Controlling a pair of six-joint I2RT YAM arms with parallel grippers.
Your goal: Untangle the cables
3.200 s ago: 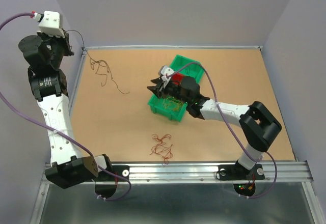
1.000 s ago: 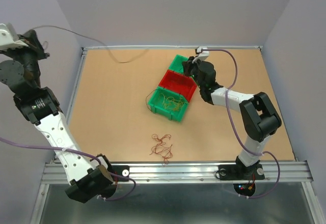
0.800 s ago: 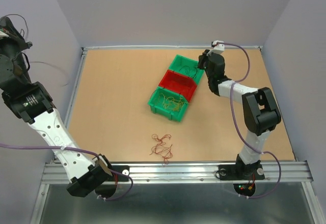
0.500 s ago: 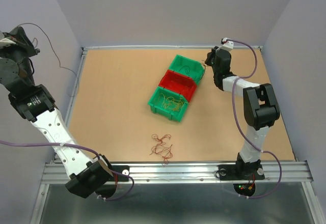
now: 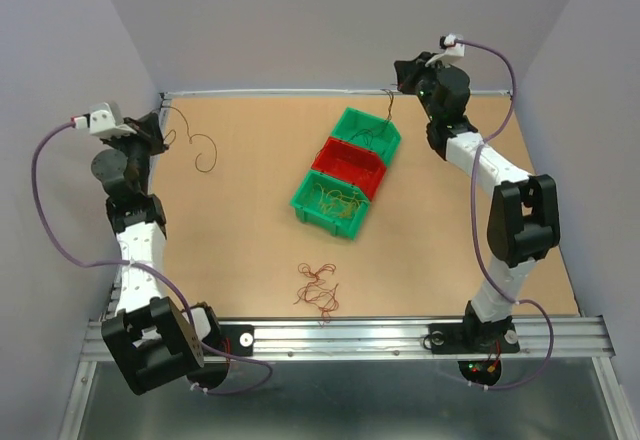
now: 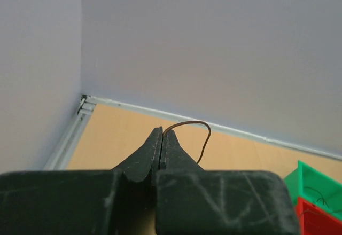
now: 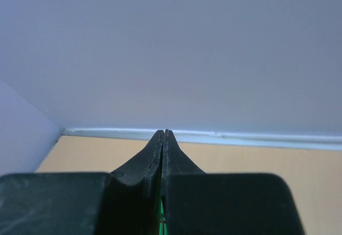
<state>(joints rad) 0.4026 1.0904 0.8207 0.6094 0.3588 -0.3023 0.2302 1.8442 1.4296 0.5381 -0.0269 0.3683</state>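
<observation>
A tan table (image 5: 230,240) stands between pale lilac walls (image 5: 300,20), with a metal rail (image 5: 400,332) along its near edge. The left gripper (image 6: 162,139) is pinched shut on a brown cable (image 6: 206,139) that curls over the far left corner. The right gripper (image 7: 163,139), its fingers pressed together, holds a dark strand (image 5: 389,108) hanging into the far green bin (image 5: 347,123). A red-brown clump (image 5: 318,287) lies near the rail, and yellow-orange strands (image 5: 335,200) lie in the near green bin (image 5: 315,216).

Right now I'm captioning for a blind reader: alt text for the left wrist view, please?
The left tool pinches a thin brown cable that arcs up and right from its tips. Behind: tan table, lilac walls, a green bin and red bin at lower right.
</observation>
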